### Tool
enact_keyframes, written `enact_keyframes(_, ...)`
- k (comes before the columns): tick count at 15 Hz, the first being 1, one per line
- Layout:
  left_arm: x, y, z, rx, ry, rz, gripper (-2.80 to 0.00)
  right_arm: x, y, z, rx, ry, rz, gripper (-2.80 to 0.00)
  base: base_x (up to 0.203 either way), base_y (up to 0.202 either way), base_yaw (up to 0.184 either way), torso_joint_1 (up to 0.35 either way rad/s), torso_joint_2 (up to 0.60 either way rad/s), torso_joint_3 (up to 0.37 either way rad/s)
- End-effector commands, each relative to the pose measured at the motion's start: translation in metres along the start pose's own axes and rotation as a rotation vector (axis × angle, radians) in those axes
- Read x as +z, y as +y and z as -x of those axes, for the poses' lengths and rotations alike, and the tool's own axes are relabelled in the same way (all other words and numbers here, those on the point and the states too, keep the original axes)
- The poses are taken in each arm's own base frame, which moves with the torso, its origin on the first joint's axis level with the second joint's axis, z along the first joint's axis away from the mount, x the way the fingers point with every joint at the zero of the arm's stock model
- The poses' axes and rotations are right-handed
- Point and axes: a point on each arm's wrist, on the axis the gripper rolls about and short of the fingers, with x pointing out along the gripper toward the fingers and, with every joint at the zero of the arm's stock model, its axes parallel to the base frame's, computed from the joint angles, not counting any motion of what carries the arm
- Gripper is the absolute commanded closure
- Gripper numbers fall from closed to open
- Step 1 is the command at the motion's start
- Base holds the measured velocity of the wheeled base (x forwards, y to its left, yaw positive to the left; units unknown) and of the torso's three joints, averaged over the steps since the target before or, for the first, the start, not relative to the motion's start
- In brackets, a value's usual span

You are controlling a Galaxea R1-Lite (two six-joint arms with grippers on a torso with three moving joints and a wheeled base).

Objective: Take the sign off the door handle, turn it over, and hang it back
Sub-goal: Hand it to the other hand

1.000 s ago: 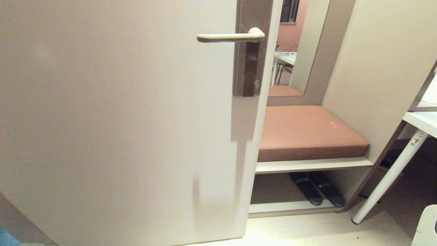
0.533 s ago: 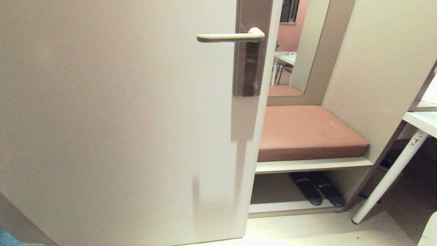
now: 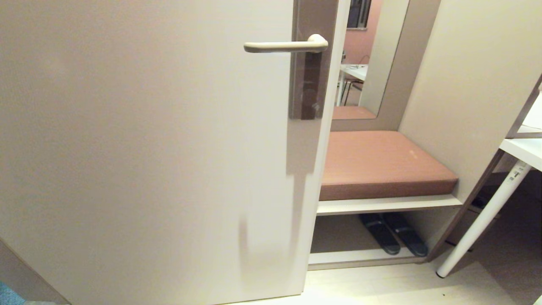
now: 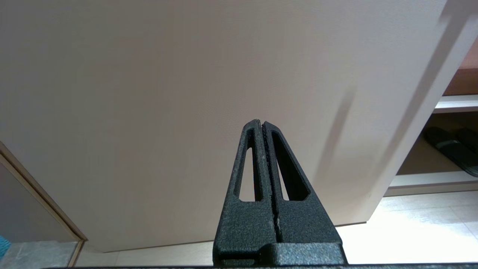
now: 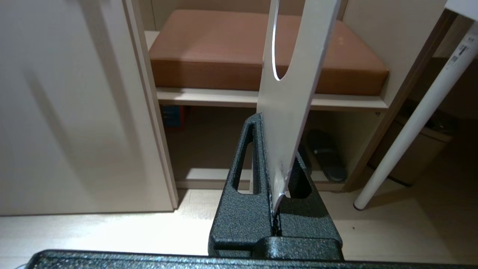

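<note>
The cream door handle (image 3: 284,45) juts left from its brown glossy backplate (image 3: 311,84) on the pale door (image 3: 148,148), with nothing hanging on it. The sign (image 5: 295,93) shows only in the right wrist view, white side towards the camera, its round hole at the far end. My right gripper (image 5: 269,125) is shut on the sign's near end, held out level in the air in front of the bench. My left gripper (image 4: 261,122) is shut and empty, pointing at the lower part of the door. Neither gripper shows in the head view.
Right of the door's edge stands a bench with a brown cushion (image 3: 381,161), dark slippers (image 3: 391,239) on the shelf beneath. A mirror (image 3: 364,59) rises behind it. A white table leg (image 3: 482,224) slants down to the floor at the far right.
A white shape at the lower right corner of the head view has slid down and almost out of the picture. The door and its handle have not moved.
</note>
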Motion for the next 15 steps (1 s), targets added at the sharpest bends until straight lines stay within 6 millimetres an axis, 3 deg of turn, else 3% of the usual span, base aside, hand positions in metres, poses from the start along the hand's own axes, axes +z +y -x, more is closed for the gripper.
enact_keyframes(1, 0.0001, 0.0000, -0.0001, 0.001, 0.001, 0.000, 0.00, -0.0006, 0.0000, 0.0018, 0.000, -0.024, 0.000, 0.00, 0.000, 0.000, 0.000, 0.000, 0.00, 0.000)
enact_keyframes(15, 0.0001, 0.0000, -0.0001, 0.001, 0.001, 0.000, 0.00, -0.0006, 0.0000, 0.0018, 0.000, -0.024, 0.000, 0.00, 0.000, 0.000, 0.000, 0.000, 0.00, 0.000)
